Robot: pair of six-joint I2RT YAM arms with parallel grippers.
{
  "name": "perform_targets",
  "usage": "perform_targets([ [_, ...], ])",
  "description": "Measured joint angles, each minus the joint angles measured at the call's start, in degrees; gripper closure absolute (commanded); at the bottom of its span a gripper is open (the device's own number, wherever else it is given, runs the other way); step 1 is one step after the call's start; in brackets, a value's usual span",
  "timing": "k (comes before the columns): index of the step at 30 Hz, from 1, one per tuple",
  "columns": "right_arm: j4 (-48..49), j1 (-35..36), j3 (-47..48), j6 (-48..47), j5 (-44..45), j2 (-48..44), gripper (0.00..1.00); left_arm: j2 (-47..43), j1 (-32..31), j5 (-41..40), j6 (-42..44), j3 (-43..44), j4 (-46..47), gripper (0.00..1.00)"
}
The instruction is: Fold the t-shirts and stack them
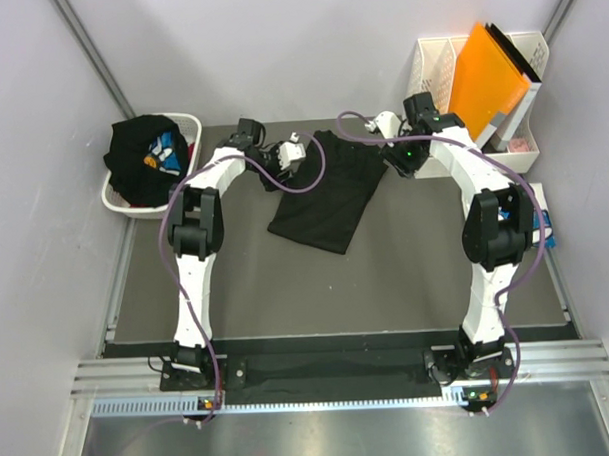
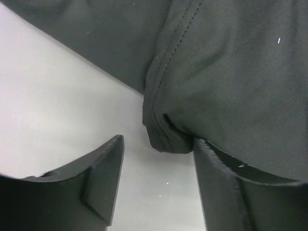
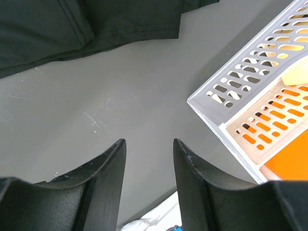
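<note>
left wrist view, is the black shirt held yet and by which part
Nothing is held. The left gripper has open jaws at the stitched edge of the black shirt, touching one jaw only. The right gripper is open too.

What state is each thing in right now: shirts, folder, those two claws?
Black t-shirt: lying on the table, spread mostly flat.
Printed t-shirt: bunched up in the basket, unfolded.
Orange folder: leaning upright in the white rack.
Left gripper: open, at the black shirt's hem.
Right gripper: open, empty.

A lab robot cell: plain grey panel walls box in a dark-matted desk, with a left arm and right arm bolted to an aluminium rail at the desk's near edge.
</note>
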Motion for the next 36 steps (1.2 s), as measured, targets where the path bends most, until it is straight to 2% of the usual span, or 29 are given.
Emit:
perform_targets([
  [2, -0.15, 0.00, 0.00, -0.02, 0.00, 0.00, 0.57, 0.42, -0.02, 0.39, -0.09, 0.00, 0.20, 0.56],
  [3, -0.20, 0.00, 0.04, -0.04, 0.00, 0.00, 0.57, 0.48, -0.04, 0.59, -0.02, 0.00, 0.37, 0.77],
  [5, -0.48, 0.00, 0.37, -0.11, 0.02, 0.13, 0.57, 0.55, -0.07, 0.87, -0.04, 0.00, 0.52, 1.00],
  [13, -1.05, 0.00, 0.74, -0.15, 0.20, 0.63, 0.57, 0.57, -0.37, 1.95, 1.11, -0.33, 2.47, 1.00],
  [23, -1.25, 0.00, 0.74, -0.15, 1.16, 0.96, 0.58, -5.60, -0.33, 4.04, 1.60, -16.90, 20.31, 1.00],
  [36, -1.27, 0.02, 0.74, -0.13, 1.36, 0.96, 0.58, -7.13, -1.18, 5.09, -0.74, -19.63, 34.01, 1.00],
])
